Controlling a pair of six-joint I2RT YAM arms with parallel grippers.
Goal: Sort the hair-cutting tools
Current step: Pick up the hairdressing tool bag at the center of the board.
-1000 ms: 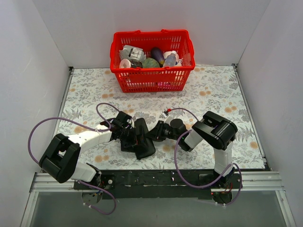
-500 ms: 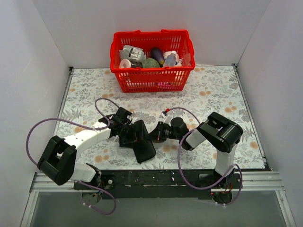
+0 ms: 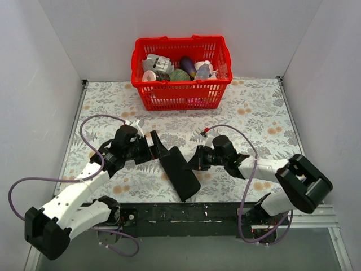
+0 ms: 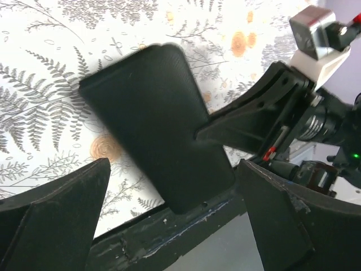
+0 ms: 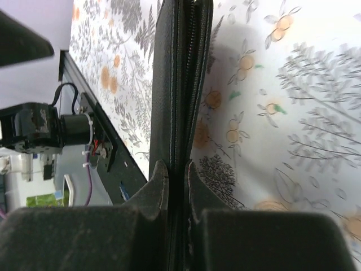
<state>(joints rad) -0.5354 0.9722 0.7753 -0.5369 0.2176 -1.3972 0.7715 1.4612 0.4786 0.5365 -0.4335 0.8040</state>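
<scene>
Top view: the black folding case is at the middle of the desk's near edge. The right gripper pinches its right side. The left gripper stands spread at its far end; contact cannot be told. A red basket is at the far edge.

Left wrist view: fingers wide apart, case visible through the gap.

Right wrist view: fingers clamped on the case's zipped edge.

Where the scissors and comb are cannot be told.
</scene>
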